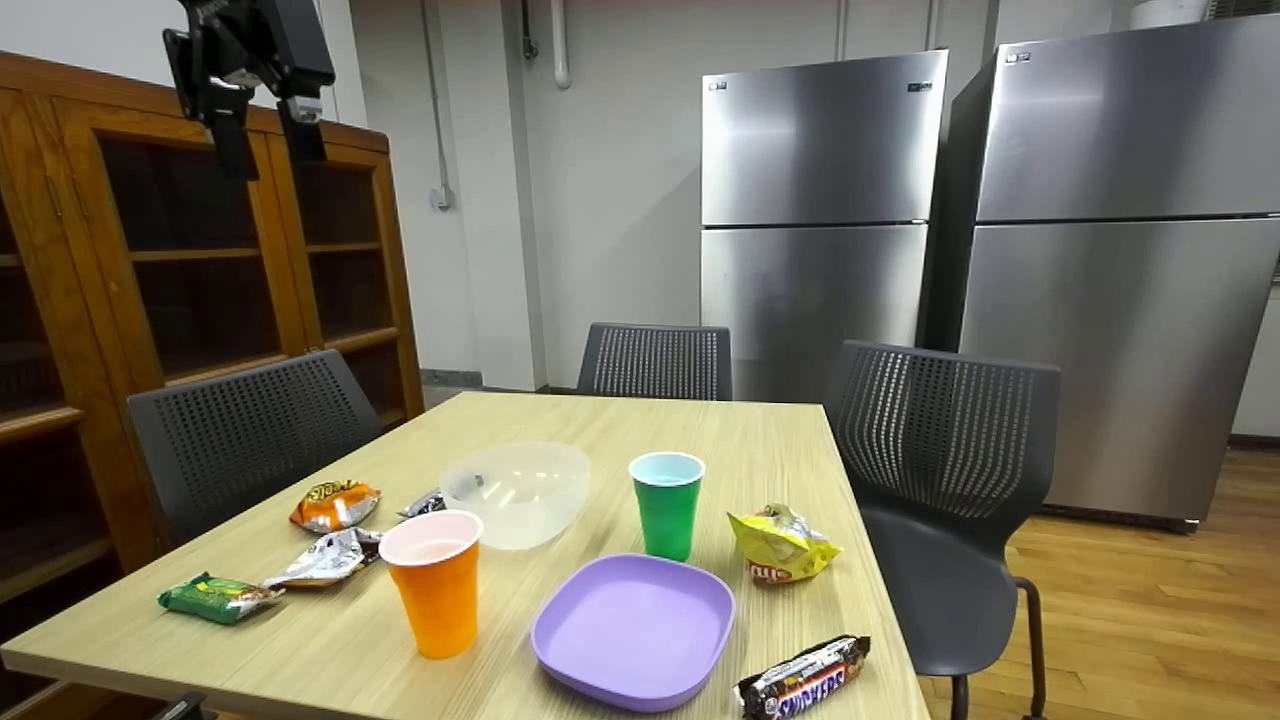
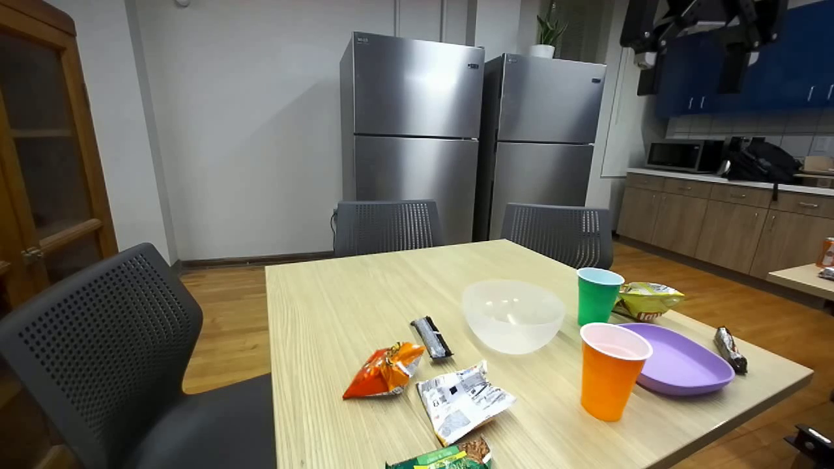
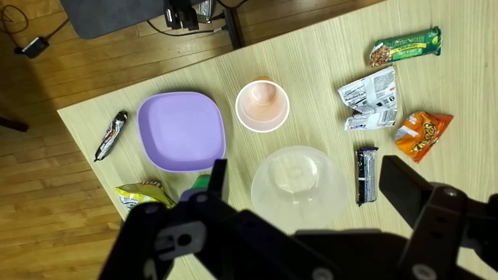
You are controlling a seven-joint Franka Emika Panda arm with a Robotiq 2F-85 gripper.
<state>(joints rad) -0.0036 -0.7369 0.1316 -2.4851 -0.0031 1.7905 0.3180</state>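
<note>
My gripper [image 1: 272,158] hangs open and empty high above the table, and also shows in an exterior view [image 2: 689,83]. In the wrist view its fingers [image 3: 305,171] spread wide over a clear, frosted bowl [image 3: 297,186], touching nothing. An upright orange cup [image 3: 262,107] and a purple plate [image 3: 181,130] stand beside the bowl. A green cup [image 1: 668,510] is mostly hidden by a finger in the wrist view. A dark wrapped bar [image 3: 366,175] lies near the bowl. An orange bag [image 3: 423,134], a silver-white bag [image 3: 371,101] and a green bar [image 3: 406,46] lie beyond it.
A yellow bag [image 1: 782,545] and a Snickers bar [image 1: 805,680] lie near the plate at the table's edge. Dark chairs [image 1: 945,470] surround the wooden table [image 2: 365,293]. A wooden cabinet [image 1: 190,230], two steel fridges [image 2: 417,117] and a kitchen counter [image 2: 723,179] stand behind.
</note>
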